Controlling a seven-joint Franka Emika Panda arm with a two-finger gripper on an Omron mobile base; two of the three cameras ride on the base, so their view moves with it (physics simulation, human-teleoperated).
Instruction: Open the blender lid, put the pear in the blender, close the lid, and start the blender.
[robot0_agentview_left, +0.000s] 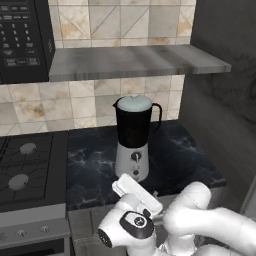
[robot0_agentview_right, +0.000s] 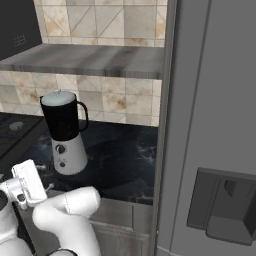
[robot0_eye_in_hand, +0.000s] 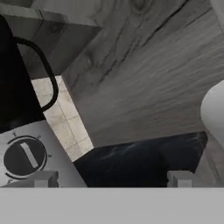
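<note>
Blender (robot0_agentview_left: 132, 142): upright on the dark marble desk (robot0_agentview_left: 185, 160), dark jar over white-grey base, handle toward 3 o'clock in the left base view. Blender lid (robot0_agentview_left: 134, 103): pale domed disc, seated on the jar rim. Claw (robot0_eye_in_hand: 109, 178): low at the desk's front edge, just before the base; fingertips (robot0_eye_in_hand: 179, 178) stand well apart, released, grasping nothing. Dial (robot0_eye_in_hand: 24, 156) on the base lies at 12 o'clock from the claw. Stove (robot0_agentview_left: 25, 167): at 9 o'clock from the blender. Shelf (robot0_agentview_left: 135, 60): above.

Dark marbled worktop (robot0_agentview_left: 95, 165) beneath a grey wooden shelf (robot0_agentview_left: 135, 61), backed by beige tiled wall (robot0_agentview_left: 60, 102). Stove (robot0_agentview_left: 25, 170) left, microwave (robot0_agentview_left: 22, 37) above, grey fridge (robot0_agentview_right: 215, 125) right
</note>
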